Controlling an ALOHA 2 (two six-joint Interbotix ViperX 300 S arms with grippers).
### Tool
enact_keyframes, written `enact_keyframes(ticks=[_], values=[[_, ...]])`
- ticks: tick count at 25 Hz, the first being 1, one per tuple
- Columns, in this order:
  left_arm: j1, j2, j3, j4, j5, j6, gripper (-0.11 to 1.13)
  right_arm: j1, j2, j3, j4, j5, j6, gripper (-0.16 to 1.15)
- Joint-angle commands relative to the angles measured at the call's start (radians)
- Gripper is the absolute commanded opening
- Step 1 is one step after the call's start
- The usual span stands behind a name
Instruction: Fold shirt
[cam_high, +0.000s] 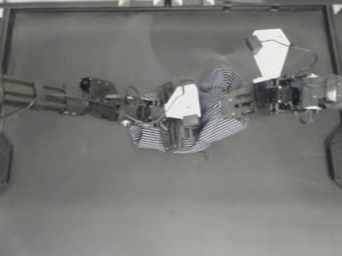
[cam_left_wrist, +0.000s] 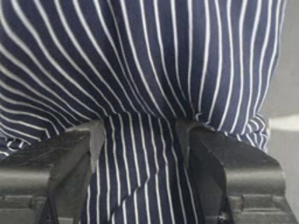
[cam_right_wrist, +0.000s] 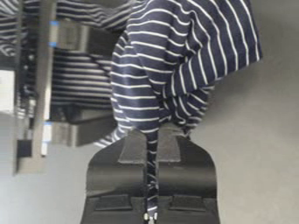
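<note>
While both arms meet near the middle of the dark table (cam_high: 80, 200), the shirt (cam_high: 214, 130) is bunched up between them, a little to the right of the centre and in the far half of the table. From the top view, it does not lie flat: the striped fabric is gathered into a crumpled heap with folds that spread to the near side and to the right.

The left gripper (cam_high: 167, 114) reaches in from the left and sits over the left part of the heap. In the left wrist view, the left gripper (cam_left_wrist: 140, 131) has its 2 jaws wide apart with a thick band of the striped fabric running between them, and both jaws touch the cloth, but it is open around the shirt (cam_left_wrist: 146, 65) and not gripping it. The stripes fill almost all of that view.

The right gripper (cam_high: 230, 106) comes from the right and meets the right side of the heap. In the right wrist view, the right gripper (cam_right_wrist: 152, 131) has its jaws pressed nearly together, with a thin pinch of the shirt (cam_right_wrist: 175, 57) caught between them. The fabric rises from the jaws in a hanging bunch. Beyond it, part of the left arm (cam_right_wrist: 58, 87) is seen close behind the cloth.
</note>
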Motion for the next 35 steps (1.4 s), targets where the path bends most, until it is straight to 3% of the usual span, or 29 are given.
enact_keyframes(ticks=[1,23,28,35], values=[[-0.005,-0.034,-0.035,-0.002,-0.005,-0.002,0.87,0.000,-0.035,-0.014,-0.006,-0.002,-0.002,0.04],[-0.003,-0.290,-0.032,0.041,0.235,0.008,0.88,-0.003,-0.077,0.044,-0.012,-0.011,-0.002,0.04],[-0.015,-0.376,0.032,0.038,0.293,0.006,0.88,-0.003,-0.077,0.043,-0.012,-0.011,-0.003,0.04],[-0.021,-0.420,0.169,-0.008,0.261,0.005,0.88,-0.003,-0.077,0.026,-0.009,-0.006,-0.003,0.04]])
